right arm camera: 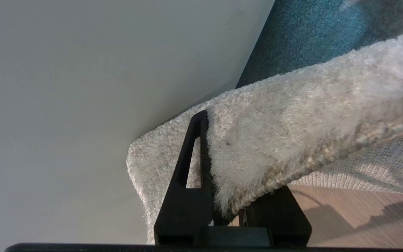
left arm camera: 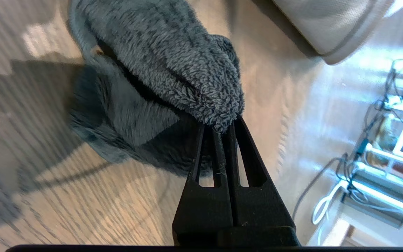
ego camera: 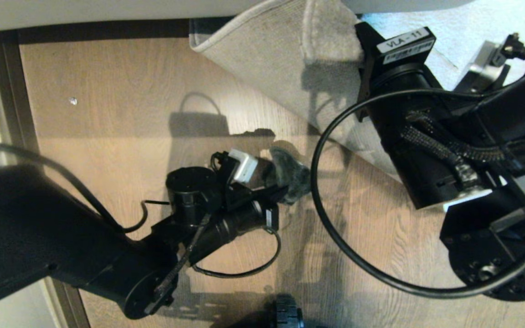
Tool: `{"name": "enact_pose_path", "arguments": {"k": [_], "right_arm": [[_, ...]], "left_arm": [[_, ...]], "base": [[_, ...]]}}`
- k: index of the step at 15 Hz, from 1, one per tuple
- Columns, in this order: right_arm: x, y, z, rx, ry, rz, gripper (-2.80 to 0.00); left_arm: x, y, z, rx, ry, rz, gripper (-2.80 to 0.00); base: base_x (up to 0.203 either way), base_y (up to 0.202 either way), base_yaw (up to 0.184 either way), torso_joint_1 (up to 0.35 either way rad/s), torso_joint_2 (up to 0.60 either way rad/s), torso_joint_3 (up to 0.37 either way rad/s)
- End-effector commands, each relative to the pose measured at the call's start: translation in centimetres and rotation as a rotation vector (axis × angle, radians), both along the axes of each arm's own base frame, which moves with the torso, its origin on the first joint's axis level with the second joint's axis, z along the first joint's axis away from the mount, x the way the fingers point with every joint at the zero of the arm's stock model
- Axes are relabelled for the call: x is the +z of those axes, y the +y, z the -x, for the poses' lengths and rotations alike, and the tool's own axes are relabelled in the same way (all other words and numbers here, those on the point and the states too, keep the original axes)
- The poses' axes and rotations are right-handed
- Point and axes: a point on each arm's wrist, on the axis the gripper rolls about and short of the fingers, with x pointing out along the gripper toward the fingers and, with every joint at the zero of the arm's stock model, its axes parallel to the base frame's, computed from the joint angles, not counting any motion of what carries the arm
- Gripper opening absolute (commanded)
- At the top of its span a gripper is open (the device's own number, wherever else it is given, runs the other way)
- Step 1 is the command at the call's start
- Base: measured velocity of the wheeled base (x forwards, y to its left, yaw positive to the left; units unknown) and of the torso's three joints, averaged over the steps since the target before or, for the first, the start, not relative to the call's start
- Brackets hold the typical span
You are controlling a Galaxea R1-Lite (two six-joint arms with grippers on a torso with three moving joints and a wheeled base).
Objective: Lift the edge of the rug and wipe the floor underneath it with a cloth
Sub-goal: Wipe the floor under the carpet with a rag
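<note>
My right gripper (right arm camera: 229,140) is shut on the rug edge (right arm camera: 292,129) and holds it up off the floor (right arm camera: 355,217). One black finger (right arm camera: 187,196) lies on the pile; the other is under the woven backing. From the head view the raised rug edge (ego camera: 331,41) folds over, and its pale underside (ego camera: 262,64) slopes down to the floor (ego camera: 121,114). My left gripper (left arm camera: 222,127) is shut on a corner of the dark grey fluffy cloth (left arm camera: 159,59). The cloth (ego camera: 292,175) hangs bunched above the wood planks beside the lifted rug, at the tip of my left gripper (ego camera: 280,182).
A pale wall (ego camera: 107,11) runs along the far side, close to the raised rug. A grey strip (ego camera: 12,105) borders the planks on the left. A black cable loop (ego camera: 317,205) hangs from the right arm. A black wheel (ego camera: 287,314) shows nearest me. Cables and white frames (left arm camera: 380,168) lie beyond the rug.
</note>
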Motion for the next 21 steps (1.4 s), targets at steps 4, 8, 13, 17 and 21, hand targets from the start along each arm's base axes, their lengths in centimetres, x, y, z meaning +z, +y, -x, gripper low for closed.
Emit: {"name": "enact_pose_path", "arguments": {"k": [4,8,13,17,21], "right_arm": [[0.0,-0.3,0.2,0.001,-0.02,-0.03,-2.8],[0.0,-0.1,0.1,0.002,-0.021,-0.032,-2.8],[0.0,-0.1,0.1,0.003,-0.019,-0.029,-2.8],[-0.2,-0.1,0.1,0.002,-0.016,-0.025,-2.8],[-0.1,-0.1,0.1,-0.001,-0.018,-0.025,-2.8]], "left_arm": [[0.7,0.7,-2.9,0.067,-0.044,0.037,-2.8],[1.6,2.9,-5.3,0.166,-0.08,0.061,-2.8],[3.9,6.5,-6.0,0.264,-0.142,0.096,-2.8],[5.6,8.1,-4.4,0.287,-0.168,0.111,-2.8],[6.1,10.7,-1.8,0.324,-0.16,0.099,-2.8]], "base": [[0.0,0.0,0.0,0.0,0.0,0.0],[0.0,0.0,0.0,0.0,0.0,0.0],[0.0,0.0,0.0,0.0,0.0,0.0],[0.0,0.0,0.0,0.0,0.0,0.0],[0.0,0.0,0.0,0.0,0.0,0.0]]}}
